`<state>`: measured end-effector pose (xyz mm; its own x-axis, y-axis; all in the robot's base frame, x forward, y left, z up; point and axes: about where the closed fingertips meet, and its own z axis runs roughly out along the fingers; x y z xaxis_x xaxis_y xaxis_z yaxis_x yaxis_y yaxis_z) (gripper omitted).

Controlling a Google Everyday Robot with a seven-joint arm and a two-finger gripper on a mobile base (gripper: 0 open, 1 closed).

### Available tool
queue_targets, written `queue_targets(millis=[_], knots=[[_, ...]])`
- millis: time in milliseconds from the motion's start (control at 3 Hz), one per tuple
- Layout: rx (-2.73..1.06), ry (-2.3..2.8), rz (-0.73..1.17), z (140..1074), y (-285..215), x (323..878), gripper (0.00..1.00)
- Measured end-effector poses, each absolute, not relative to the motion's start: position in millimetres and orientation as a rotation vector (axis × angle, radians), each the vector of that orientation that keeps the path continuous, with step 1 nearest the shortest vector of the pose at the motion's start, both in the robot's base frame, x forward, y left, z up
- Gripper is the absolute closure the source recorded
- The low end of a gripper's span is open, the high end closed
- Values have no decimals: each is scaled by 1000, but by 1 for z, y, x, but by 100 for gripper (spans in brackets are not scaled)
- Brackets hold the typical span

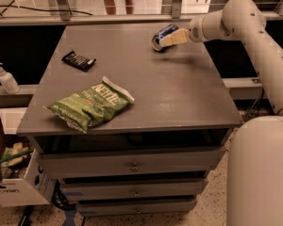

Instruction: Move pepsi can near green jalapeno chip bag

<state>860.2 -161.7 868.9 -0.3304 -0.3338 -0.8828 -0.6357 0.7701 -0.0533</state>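
Observation:
The pepsi can, blue with a silver end, is tilted on its side at the back right of the grey table top. My gripper reaches in from the right and its cream fingers are open beside the can. The green jalapeno chip bag, crinkled with white "Kettle" lettering, lies near the front left of the table, well apart from the can.
A small flat black packet lies at the left middle of the table. A soap bottle stands on a ledge to the left. A cardboard box sits on the floor at lower left. Drawers are below the table top.

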Motion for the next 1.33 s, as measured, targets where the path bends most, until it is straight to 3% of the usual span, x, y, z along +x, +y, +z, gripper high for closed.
queue_targets(millis=[333, 1333], knots=[[-745, 1896, 401, 849, -131, 852, 0], [-683, 1868, 412, 846, -118, 855, 0]])
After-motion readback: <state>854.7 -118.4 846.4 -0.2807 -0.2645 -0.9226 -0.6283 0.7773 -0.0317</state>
